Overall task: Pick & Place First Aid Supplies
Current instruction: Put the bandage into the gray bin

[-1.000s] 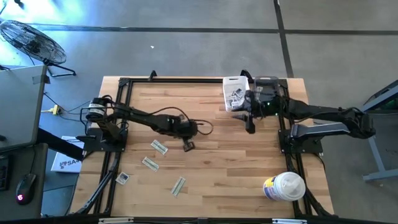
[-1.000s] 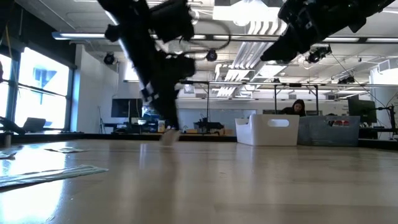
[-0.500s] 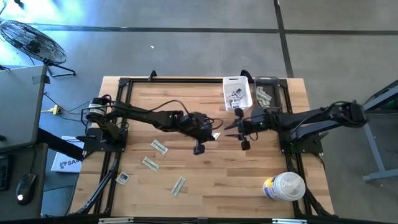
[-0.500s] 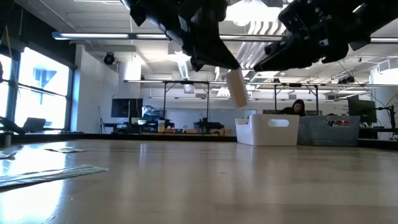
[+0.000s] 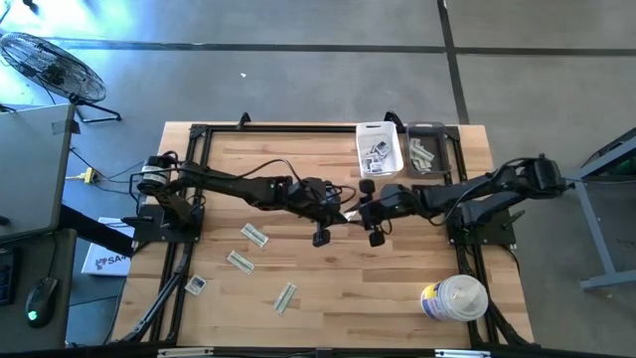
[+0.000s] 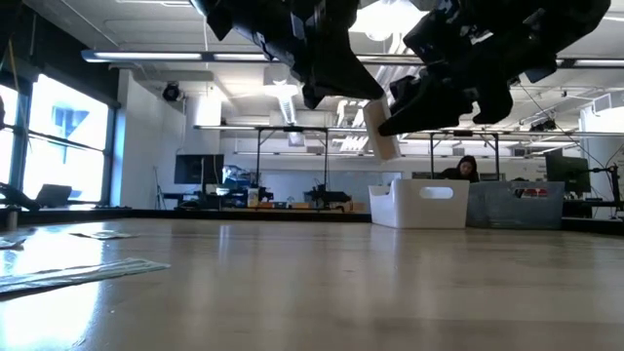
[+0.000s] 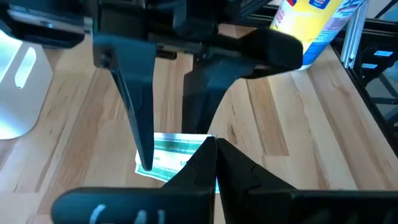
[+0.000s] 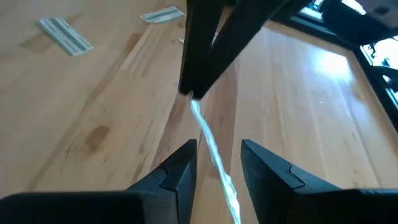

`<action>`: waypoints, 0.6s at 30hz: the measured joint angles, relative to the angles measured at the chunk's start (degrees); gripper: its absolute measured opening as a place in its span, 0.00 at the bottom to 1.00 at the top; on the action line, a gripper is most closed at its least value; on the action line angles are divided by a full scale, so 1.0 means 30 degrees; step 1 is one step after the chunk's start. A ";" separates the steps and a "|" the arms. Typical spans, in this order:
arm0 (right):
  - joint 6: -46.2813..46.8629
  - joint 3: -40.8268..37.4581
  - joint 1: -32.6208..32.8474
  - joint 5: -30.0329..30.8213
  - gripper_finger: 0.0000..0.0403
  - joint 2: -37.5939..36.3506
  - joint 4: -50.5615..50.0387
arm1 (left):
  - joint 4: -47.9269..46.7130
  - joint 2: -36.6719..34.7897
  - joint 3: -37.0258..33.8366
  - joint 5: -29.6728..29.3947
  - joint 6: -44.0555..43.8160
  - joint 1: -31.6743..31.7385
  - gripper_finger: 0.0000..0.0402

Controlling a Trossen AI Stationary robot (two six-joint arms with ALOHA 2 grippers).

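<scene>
The wooden bench carried everything, with both dark arms reaching toward its middle. At its near right corner stood a big white canister with a yellow and blue label. Against the far edge sat two small bins side by side: a white one with square white packets inside and a clear one with narrow strips inside. The left end effector hung above the middle of the bench, its fingers pressed together on a narrow pale green strip packet, which it held clear of the wood by one end. The right end effector faced it just beside, its fingers spread apart on either side of the same strip's free end, gripping nothing. In the right wrist view the strip ran edge-on between those two fingers. Loose packets lay on the near left part of the bench: three strips and one small square white packet, all well apart from the arms.
</scene>
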 joint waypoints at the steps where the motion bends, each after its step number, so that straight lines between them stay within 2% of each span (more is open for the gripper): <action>1: 0.0027 0.0000 0.0000 0.0000 0.29 0.0022 -0.0038 | 0.0006 0.0000 0.0000 -0.0005 0.0000 0.0005 0.00; 5: 0.0694 0.0000 0.0000 0.0172 0.22 0.0011 -0.0085 | -0.0150 0.0000 0.0000 -0.0058 0.0010 0.0007 0.00; 10: 0.1106 0.0000 -0.0007 0.0208 0.03 0.0011 -0.0293 | -0.0155 0.0000 0.0000 -0.0130 0.0371 0.0007 0.00; 18: 0.1154 0.0000 -0.0007 0.1045 0.01 0.0011 -0.0521 | -0.0968 -0.0029 0.0000 -0.0999 0.0503 0.0007 0.01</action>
